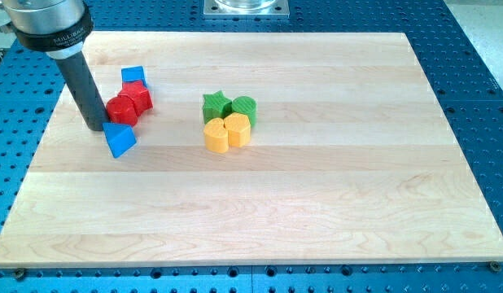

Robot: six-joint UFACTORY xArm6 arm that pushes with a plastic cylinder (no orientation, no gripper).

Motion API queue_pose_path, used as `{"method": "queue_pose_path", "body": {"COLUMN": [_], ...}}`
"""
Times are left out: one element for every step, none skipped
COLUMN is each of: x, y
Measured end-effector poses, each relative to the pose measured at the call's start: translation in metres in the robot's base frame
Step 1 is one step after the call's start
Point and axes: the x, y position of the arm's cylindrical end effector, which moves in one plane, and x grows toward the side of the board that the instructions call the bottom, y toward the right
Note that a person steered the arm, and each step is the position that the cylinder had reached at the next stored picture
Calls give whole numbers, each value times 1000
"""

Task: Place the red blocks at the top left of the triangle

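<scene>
Two red blocks sit together at the view's upper left: a red round block point(120, 111) and a red star-shaped block point(138, 98). A blue triangle point(120, 139) lies just below them, touching the red round block. A blue cube point(133, 76) sits just above the red star-shaped block. My tip point(96, 127) rests on the board directly left of the red round block and at the blue triangle's upper left corner, touching or almost touching both.
A green star point(216, 105), a green round block point(244, 107), a yellow hexagonal block point(216, 136) and a yellow heart-shaped block point(238, 129) form a tight cluster near the board's middle. The wooden board point(317, 203) lies on a blue perforated table.
</scene>
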Motion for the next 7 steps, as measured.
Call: {"method": "queue_pose_path", "body": {"x": [-12, -12, -5, -9, -80, -98, -94], "y": [0, 4, 6, 5, 0, 7, 15]}}
